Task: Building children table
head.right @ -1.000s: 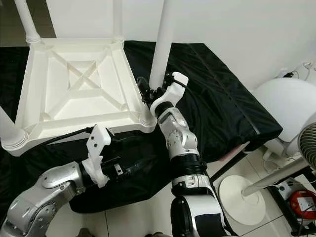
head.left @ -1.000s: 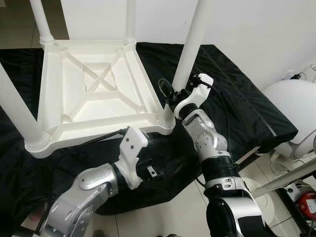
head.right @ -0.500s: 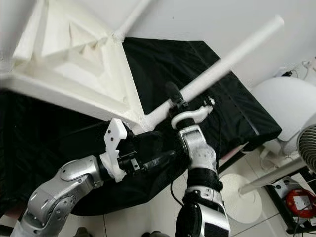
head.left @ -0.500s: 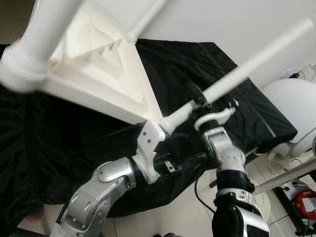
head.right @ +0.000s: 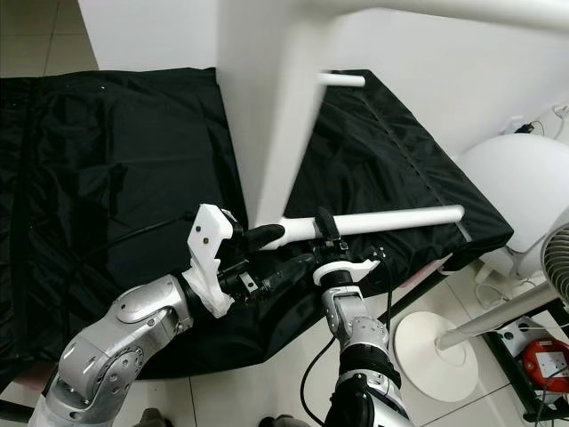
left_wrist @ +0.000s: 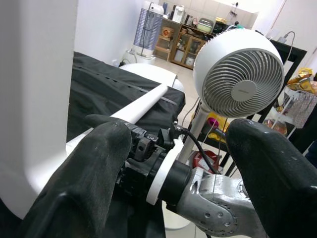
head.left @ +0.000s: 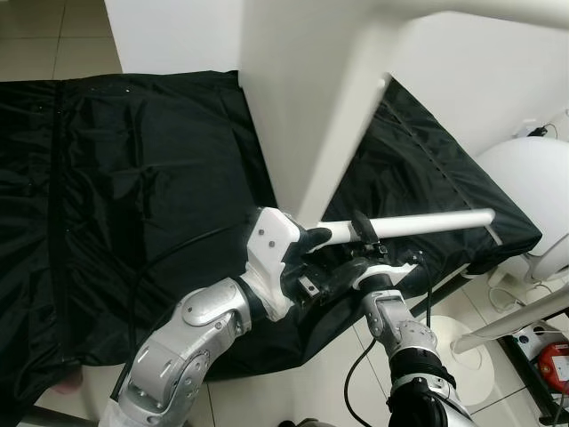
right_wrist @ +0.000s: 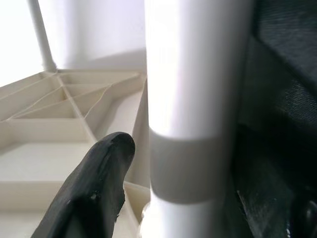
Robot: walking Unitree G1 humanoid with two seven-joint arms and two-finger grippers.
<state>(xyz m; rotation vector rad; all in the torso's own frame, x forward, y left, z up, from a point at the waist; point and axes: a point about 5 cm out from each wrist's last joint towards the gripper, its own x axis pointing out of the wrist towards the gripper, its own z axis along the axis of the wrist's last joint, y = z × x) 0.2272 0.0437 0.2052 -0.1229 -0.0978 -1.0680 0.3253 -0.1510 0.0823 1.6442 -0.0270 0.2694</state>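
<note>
Over the black cloth (head.left: pixel 107 178), the white table (head.left: pixel 311 98) stood tipped up at 12 o'clock. The left gripper (head.left: pixel 333 271) sat spread open near its bottom corner, and the right gripper (head.right: pixel 327 233) was open around a table leg (head.right: pixel 391 219) lying level.

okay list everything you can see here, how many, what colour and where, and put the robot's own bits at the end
children table: one, white, tipped up on edge over the black cloth, close to the camera.
table leg: one, white, lying level, pointing to the robot's right, between the right gripper's fingers near its joint with the table.
black cloth: one, black, spread over the low surface ahead.
fan: one, white, standing on the floor to the right.
red object: one, on the floor at the far right; too small to identify.
left gripper: black fingers open, beside the leg's base.
right gripper: black fingers open around the table leg.
</note>
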